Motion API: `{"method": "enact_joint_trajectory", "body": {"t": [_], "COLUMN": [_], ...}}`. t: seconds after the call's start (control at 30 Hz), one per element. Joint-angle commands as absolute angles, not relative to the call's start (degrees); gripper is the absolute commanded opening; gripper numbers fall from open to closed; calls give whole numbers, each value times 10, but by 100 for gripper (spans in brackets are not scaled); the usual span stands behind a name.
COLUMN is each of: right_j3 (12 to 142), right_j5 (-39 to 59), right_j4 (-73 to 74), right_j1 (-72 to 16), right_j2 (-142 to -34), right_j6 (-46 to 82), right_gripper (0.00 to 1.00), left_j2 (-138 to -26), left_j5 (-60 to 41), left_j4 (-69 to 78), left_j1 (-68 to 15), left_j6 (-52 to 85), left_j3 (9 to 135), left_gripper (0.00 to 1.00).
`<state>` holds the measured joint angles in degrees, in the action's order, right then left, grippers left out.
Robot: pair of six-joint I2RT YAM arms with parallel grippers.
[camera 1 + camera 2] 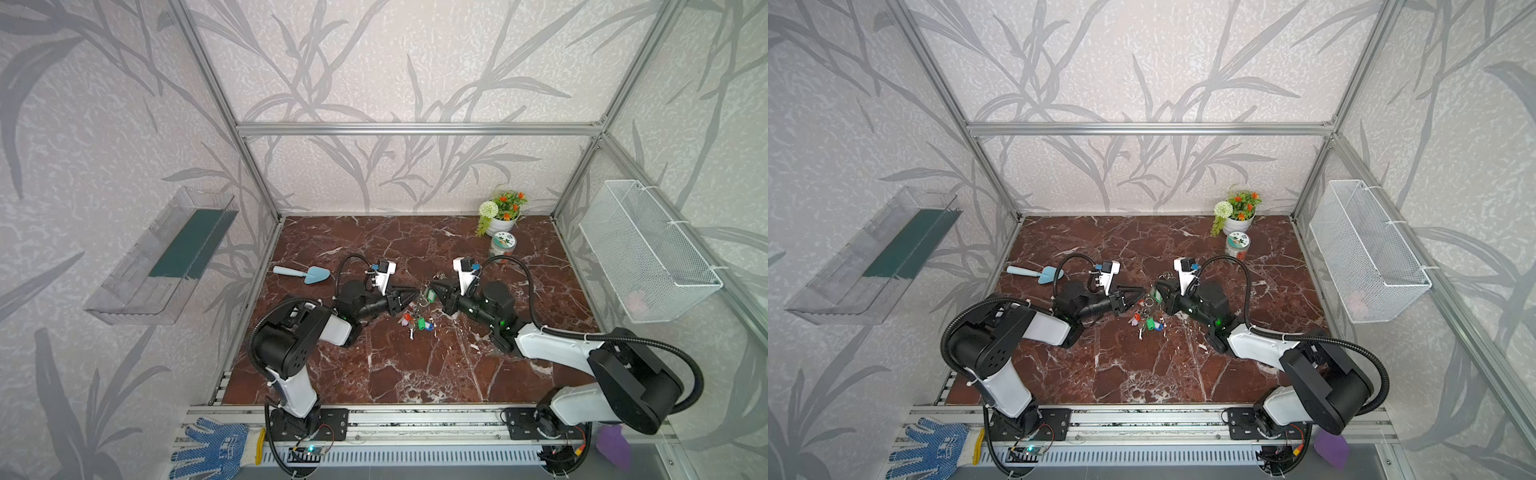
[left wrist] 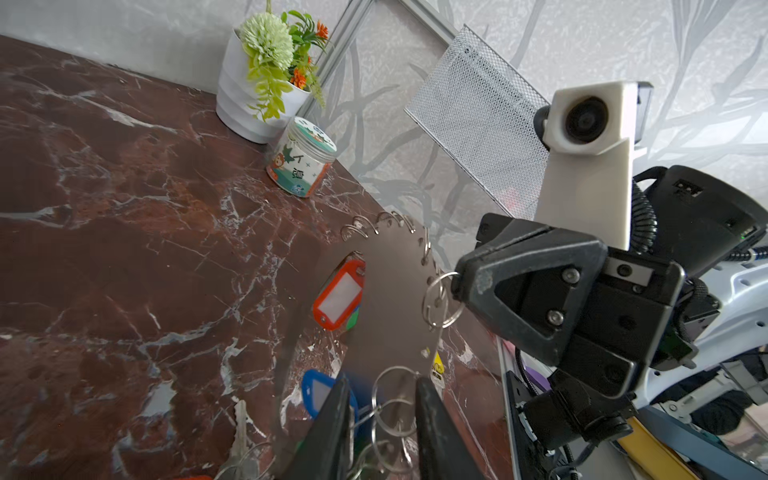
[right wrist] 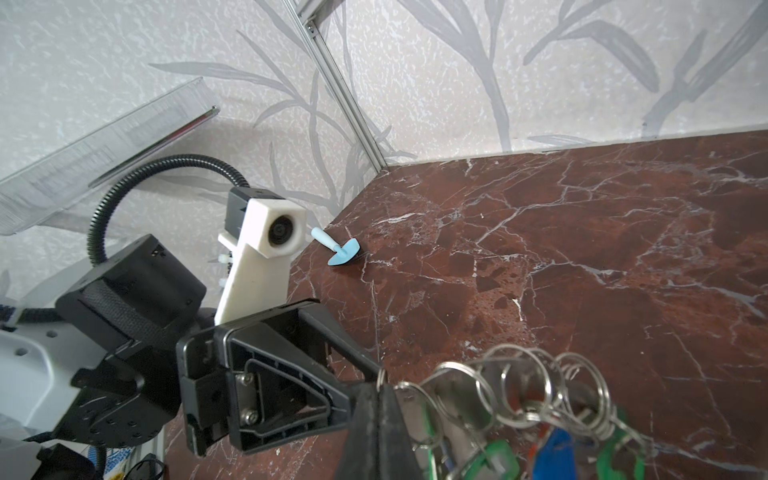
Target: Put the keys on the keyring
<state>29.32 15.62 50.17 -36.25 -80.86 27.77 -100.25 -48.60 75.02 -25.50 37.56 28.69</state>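
Note:
The keyring (image 1: 424,296) hangs in the air between my two grippers in both top views, with red, green and blue tags (image 1: 417,322) dangling under it down to the marble table (image 1: 415,374). My right gripper (image 3: 380,388) is shut on a ring at the edge of a flat metal plate (image 3: 540,386), which carries several split rings. My left gripper (image 2: 382,380) stands open, with loose split rings (image 2: 395,411) in the gap between its fingers. The yellow tag of the keys (image 2: 437,368) peeks out just past one left finger (image 2: 436,432); the rest of the keys is partly hidden. In a top view the left gripper (image 1: 415,293) nearly meets the right gripper (image 1: 434,286).
A light blue trowel (image 1: 302,274) lies left of the arms. A white flower pot (image 1: 500,216) and a small jar (image 1: 503,245) stand at the back right. A mesh basket (image 1: 648,253) hangs on the right wall and a clear shelf (image 1: 162,257) on the left wall.

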Motion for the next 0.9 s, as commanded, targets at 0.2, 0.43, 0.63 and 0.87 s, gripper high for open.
{"method": "enact_joint_trajectory", "body": {"t": [0.2, 0.43, 0.63, 0.87], "right_j3": [295, 299, 298, 297], "right_j5": [183, 195, 201, 208], "right_j4": [572, 567, 580, 589], "right_j1": [-354, -353, -353, -353], "right_j2": [-779, -768, -778, -787], "right_j6": [294, 295, 301, 306], "right_gripper": [0, 0, 0, 0], "left_j2": [-945, -952, -971, -986], "left_j5": [-538, -527, -561, -574], "left_j4": [809, 809, 809, 809], "left_j1": [-267, -264, -265, -264], "left_j6": [361, 372, 404, 421], "left_j3": [292, 299, 326, 342], "left_gripper": [33, 37, 40, 42]}}
